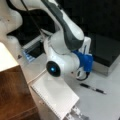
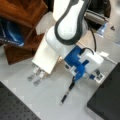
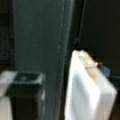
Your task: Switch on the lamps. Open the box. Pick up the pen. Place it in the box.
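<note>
While the blue-mounted gripper [image 2: 76, 72] hangs low over the grey worktop [image 2: 50, 100], its fingers are masked by the mount and the white arm, so whether the jaws are apart or together doesn't show. The wrist view is mostly dark and settles nothing.

Nearest thing: the black-lidded box, then the slim black pen with a silvery middle section [image 2: 67, 93], lying flat on the worktop just below the gripper, not held. In a front view the pen [image 1: 93, 88] lies toward the worktop's right edge.

The wide flat box with black lid and silver-grey sides [image 1: 106, 53] sits just beyond the pen, lid down. In a front view it [image 2: 107, 100] fills the bottom-right corner.

The white spiral notebook [image 1: 55, 96] lies beside the pen, against the brown wooden cabinet [image 1: 12, 97]. The pale cream lampshade [image 1: 6, 58] shows partly, above the cabinet at a front view's left edge.
</note>
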### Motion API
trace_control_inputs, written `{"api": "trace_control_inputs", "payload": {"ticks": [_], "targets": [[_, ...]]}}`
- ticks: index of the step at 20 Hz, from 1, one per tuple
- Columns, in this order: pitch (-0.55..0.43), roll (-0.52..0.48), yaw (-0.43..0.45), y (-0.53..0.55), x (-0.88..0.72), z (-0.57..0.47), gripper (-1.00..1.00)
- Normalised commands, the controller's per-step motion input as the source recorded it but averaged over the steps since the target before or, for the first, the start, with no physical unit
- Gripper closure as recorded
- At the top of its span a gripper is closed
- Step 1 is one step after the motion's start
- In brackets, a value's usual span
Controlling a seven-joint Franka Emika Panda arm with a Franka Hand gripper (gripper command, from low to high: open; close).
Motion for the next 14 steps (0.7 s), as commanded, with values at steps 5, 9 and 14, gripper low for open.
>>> {"api": "trace_control_inputs", "payload": {"ticks": [5,9,14], "targets": [[0.016,-0.035,-0.116,0.03,-0.06,0.04,1.0],[0.045,-0.071,-0.099,0.05,-0.11,0.12,1.0],[0.061,-0.143,-0.017,0.12,-0.18,0.33,1.0]]}}
